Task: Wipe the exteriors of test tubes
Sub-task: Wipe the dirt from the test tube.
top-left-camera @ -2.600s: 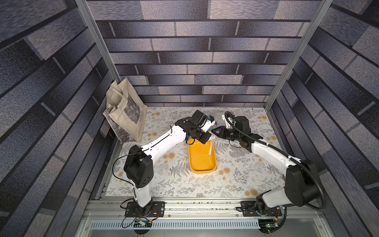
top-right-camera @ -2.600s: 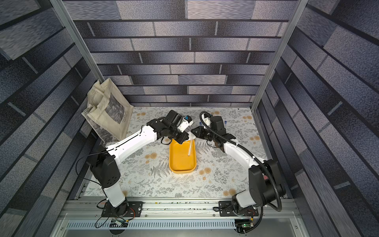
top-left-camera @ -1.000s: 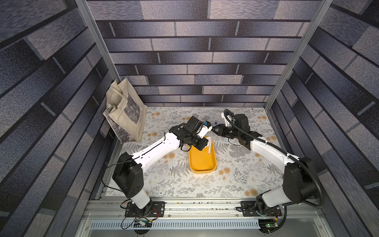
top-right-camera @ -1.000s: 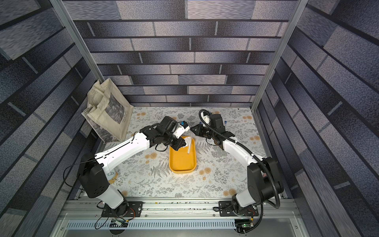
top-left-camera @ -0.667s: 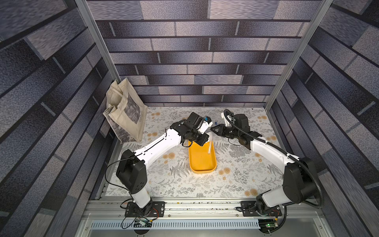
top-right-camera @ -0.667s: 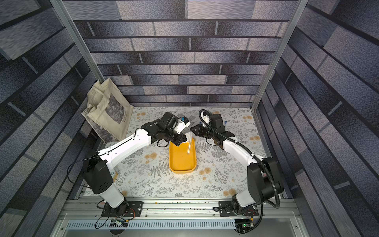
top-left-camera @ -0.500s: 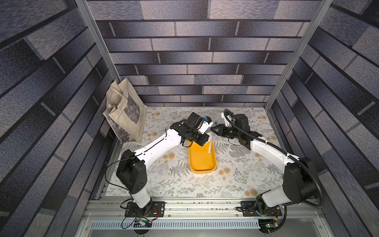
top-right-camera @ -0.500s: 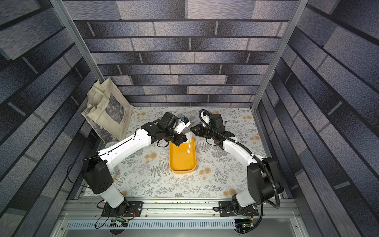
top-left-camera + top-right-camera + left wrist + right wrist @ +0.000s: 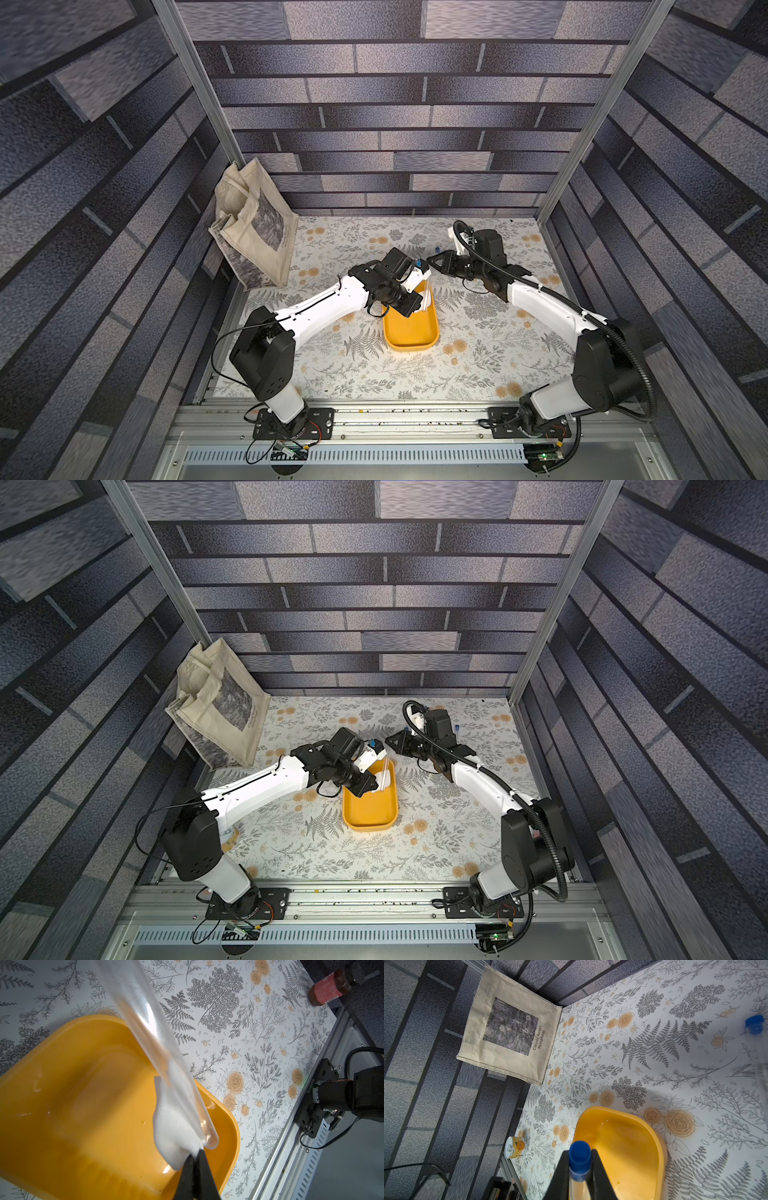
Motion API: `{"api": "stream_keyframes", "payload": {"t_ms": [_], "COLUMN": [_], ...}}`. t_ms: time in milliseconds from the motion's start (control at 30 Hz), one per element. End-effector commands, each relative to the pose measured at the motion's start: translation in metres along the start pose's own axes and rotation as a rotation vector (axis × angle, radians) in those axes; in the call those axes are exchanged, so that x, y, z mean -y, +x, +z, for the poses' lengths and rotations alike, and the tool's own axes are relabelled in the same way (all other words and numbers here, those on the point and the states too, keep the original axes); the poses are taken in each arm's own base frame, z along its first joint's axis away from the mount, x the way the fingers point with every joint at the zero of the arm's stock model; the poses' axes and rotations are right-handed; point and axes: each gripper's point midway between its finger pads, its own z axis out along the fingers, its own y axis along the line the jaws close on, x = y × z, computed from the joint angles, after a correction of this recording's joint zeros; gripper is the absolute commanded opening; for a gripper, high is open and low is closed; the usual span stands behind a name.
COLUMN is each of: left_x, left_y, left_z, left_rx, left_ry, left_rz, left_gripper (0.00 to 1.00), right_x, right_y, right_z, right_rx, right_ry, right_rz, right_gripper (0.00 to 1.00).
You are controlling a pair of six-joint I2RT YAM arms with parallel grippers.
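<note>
My right gripper (image 9: 580,1154) is shut on a clear test tube (image 9: 158,1043), gripping it just below its blue cap (image 9: 580,1152). The tube slants down over the yellow tray (image 9: 411,347). My left gripper (image 9: 196,1153) is shut on a folded white cloth (image 9: 172,1122), which presses against the tube's side near its rounded end. In both top views the left gripper (image 9: 417,305) (image 9: 372,787) is over the tray's far half and the right gripper (image 9: 431,266) (image 9: 388,742) is just beyond the tray's far rim. Another blue-capped tube (image 9: 755,1024) lies on the table.
A canvas tote bag (image 9: 257,224) leans in the back left corner. A small orange-printed can (image 9: 517,1147) stands at the table's left edge. A brown bottle (image 9: 330,989) is past the table's right edge. The flowered mat ends at a metal rail (image 9: 395,415) in front.
My left arm has shifted a little and the cloth has moved along the tube. The right gripper has kept the tube nearly still over the tray.
</note>
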Motion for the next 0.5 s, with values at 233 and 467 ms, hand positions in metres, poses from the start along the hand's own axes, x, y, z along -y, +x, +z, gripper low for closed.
{"api": "stream_keyframes", "payload": {"t_ms": [233,467], "left_x": [0.007,-0.003], "left_y": [-0.017,-0.041], "left_z": [-0.013,-0.015], "left_rx": [0.069,0.114], "left_ry": [0.029,0.030], "left_rz": [0.017,0.024], "left_gripper": [0.00,0.00], "right_x": [0.000,0.001], "right_y": [-0.003,0.001], "right_z": [0.000,-0.001], "right_rx": [-0.006,-0.019], "right_ry": [-0.002,0.002], "right_rz": [-0.016,-0.015], "right_gripper": [0.13,0.13]}}
